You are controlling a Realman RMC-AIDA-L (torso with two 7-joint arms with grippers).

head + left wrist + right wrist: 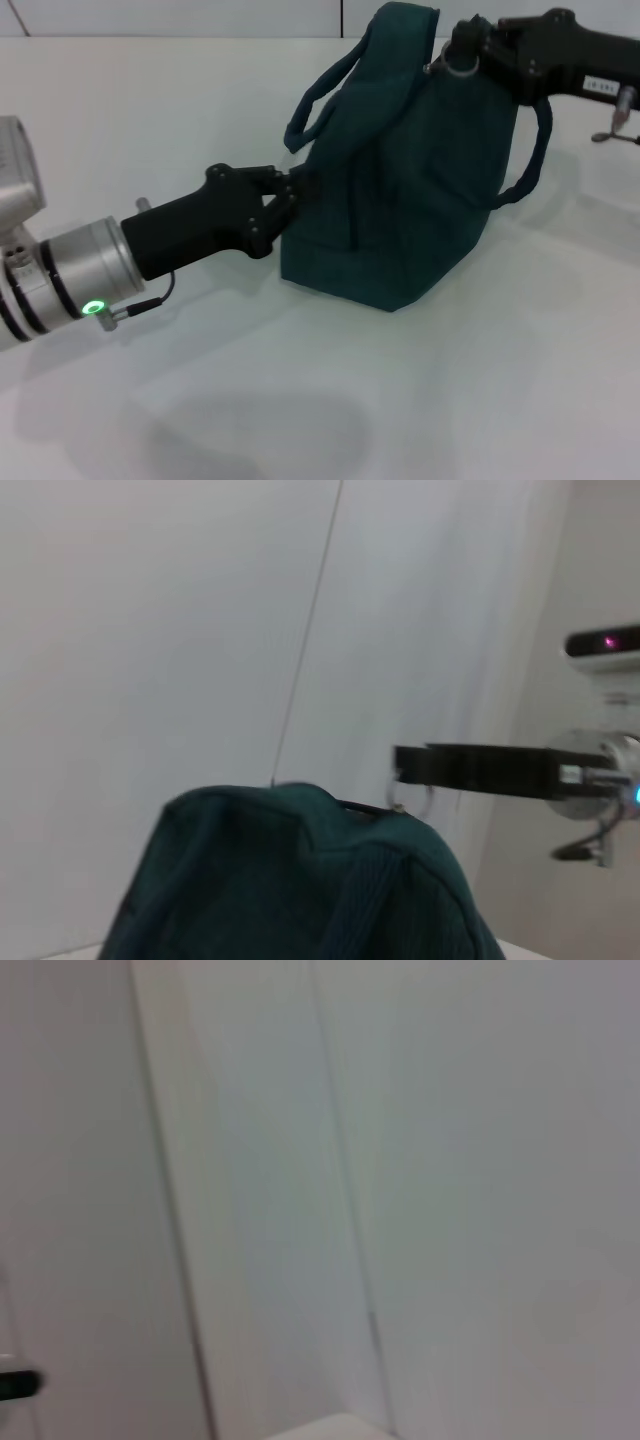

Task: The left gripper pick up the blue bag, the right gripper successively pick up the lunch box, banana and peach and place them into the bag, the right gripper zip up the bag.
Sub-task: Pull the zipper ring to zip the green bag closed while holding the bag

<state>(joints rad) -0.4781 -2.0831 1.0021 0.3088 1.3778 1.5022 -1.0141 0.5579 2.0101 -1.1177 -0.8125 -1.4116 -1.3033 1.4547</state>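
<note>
The left gripper point(285, 200) pinches the blue bag point(420, 200) at its left end, steadying it. The right gripper point(455, 50), at the far top, seems closed on the zipper pull to draw it shut.

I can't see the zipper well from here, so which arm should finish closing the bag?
Right, probably. The right gripper is already at the top ridge of the blue bag, where the metal ring pull hangs. The left gripper is low on the bag's side, seemingly pinching the fabric to steady it.

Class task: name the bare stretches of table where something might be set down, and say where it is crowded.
Bare table lies in front of the blue bag and behind the left gripper. Crowded: the bag's left end, at that gripper, and its top right, at the right gripper.
</note>
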